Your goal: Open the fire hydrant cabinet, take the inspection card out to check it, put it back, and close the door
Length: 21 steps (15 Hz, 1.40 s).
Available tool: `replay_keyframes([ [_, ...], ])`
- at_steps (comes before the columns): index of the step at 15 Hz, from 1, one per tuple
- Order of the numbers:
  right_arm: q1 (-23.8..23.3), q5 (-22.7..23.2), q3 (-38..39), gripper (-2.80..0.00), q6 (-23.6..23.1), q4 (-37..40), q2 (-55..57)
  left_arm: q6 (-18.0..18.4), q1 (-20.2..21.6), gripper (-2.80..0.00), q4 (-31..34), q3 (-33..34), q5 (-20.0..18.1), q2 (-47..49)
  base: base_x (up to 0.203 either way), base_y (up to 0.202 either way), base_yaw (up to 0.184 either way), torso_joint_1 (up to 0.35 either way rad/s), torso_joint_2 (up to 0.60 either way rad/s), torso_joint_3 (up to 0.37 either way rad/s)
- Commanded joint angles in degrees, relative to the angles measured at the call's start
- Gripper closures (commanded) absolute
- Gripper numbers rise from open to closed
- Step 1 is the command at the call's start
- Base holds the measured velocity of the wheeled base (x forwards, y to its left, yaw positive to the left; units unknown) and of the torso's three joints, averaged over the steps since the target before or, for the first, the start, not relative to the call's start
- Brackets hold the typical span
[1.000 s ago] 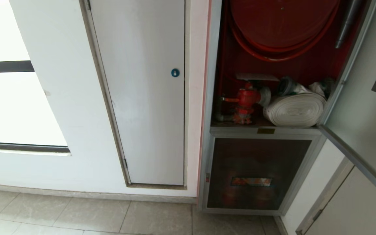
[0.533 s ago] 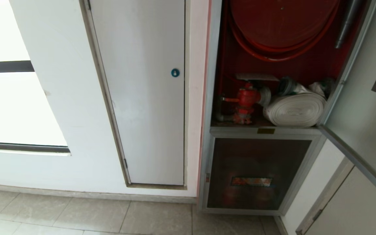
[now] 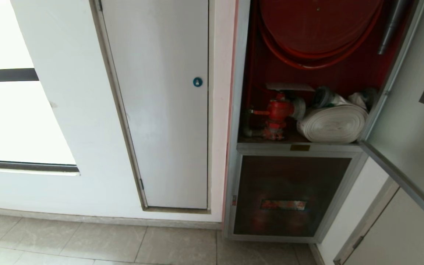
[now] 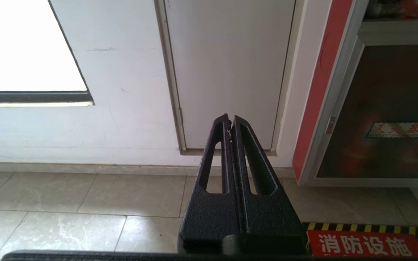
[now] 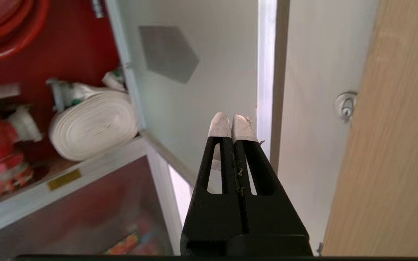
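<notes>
The fire hydrant cabinet stands open, showing a red hose reel, a red valve and a white rolled hose. A thin pale sheet, apparently the inspection card, lies flat above the valve, edge-on with no print showing. The door is swung out to the right. My right gripper is shut and empty, its taped tips in front of the door's inner face near its free frame edge. My left gripper is shut and empty, low over the floor, facing the wall. Neither arm shows in the head view.
A white panel door with a blue round lock lies left of the cabinet. Below the shelf is a dark glass panel with a red label. A wooden door stands right of the open door. A red floor sign lies before the cabinet.
</notes>
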Motion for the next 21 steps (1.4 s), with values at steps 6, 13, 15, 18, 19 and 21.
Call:
replay_keyframes([
  [6,-7.5,-4.6,-4.8,0.00,-0.1,-8.9,16.9,0.0,0.0,0.00,0.0,0.7,0.0,0.0,0.000,0.000,0.000,0.000,0.00,0.000],
  [13,-23.1,-0.6,-5.0,0.00,-0.5,-22.0,24.7,0.0,0.0,0.00,0.0,0.7,0.0,0.0,0.000,0.000,0.000,0.000,0.00,0.000],
  [15,-29.1,3.5,-4.2,0.00,-0.5,-23.5,24.7,0.0,0.0,0.00,0.0,0.7,0.0,0.0,0.000,0.000,0.000,0.000,0.00,0.000],
  [18,-36.7,10.1,-1.0,0.00,0.2,-26.0,24.7,0.0,0.0,0.00,0.0,0.7,0.0,0.0,0.000,0.000,0.000,0.000,0.00,0.000],
  [19,-38.2,11.7,-0.3,0.00,0.9,-26.2,24.7,0.0,0.0,0.00,0.0,0.7,0.0,0.0,0.000,0.000,0.000,0.000,0.00,0.000],
  [21,-44.5,16.1,1.4,0.00,3.0,-26.2,24.8,0.0,0.0,0.00,0.0,0.7,0.0,0.0,0.000,0.000,0.000,0.000,0.00,0.000],
])
